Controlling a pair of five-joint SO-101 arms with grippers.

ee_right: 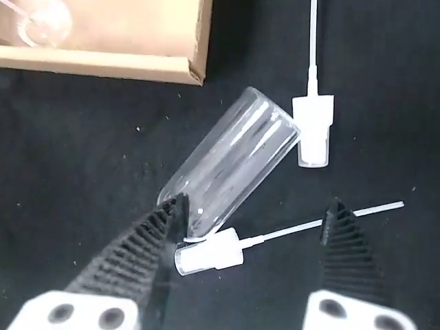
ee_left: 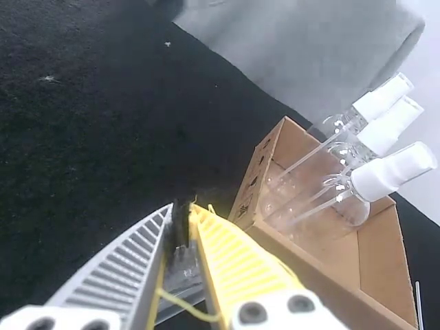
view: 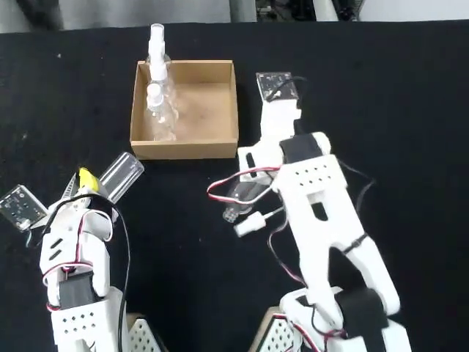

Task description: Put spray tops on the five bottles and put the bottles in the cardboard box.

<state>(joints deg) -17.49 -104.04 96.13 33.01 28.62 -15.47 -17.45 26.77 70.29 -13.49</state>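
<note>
Left hand (ee_left: 183, 210) first: its grey and yellow fingers are closed on nothing, above a clear bottle (view: 123, 172) with no top, lying on the bench (view: 381, 110) just short of the cardboard box (view: 183, 150). I cannot tell which end of it points outward.

The right hand (ee_right: 258, 205) hangs open over the bench, its two black fingers spread wide and gripping nothing. Between and just beyond them lies the other uncapped bottle (ee_right: 230, 161), on its side and slanted, its far end near the box corner. One spray top (ee_right: 206, 252) lies against the near end of that bottle, its thin tube running out across the bench between the fingers. A second spray top (ee_right: 313, 130) lies just beside the bottle, its tube pointing away. With the fingers straddling the nearer top, that looks to me the likely next thing to be picked up.

Inside the box, three capped bottles (view: 165, 121) are packed against one wall, which leaves room for the last two.

I can make out no label, brand or writing on bottles, tops or box.
</note>
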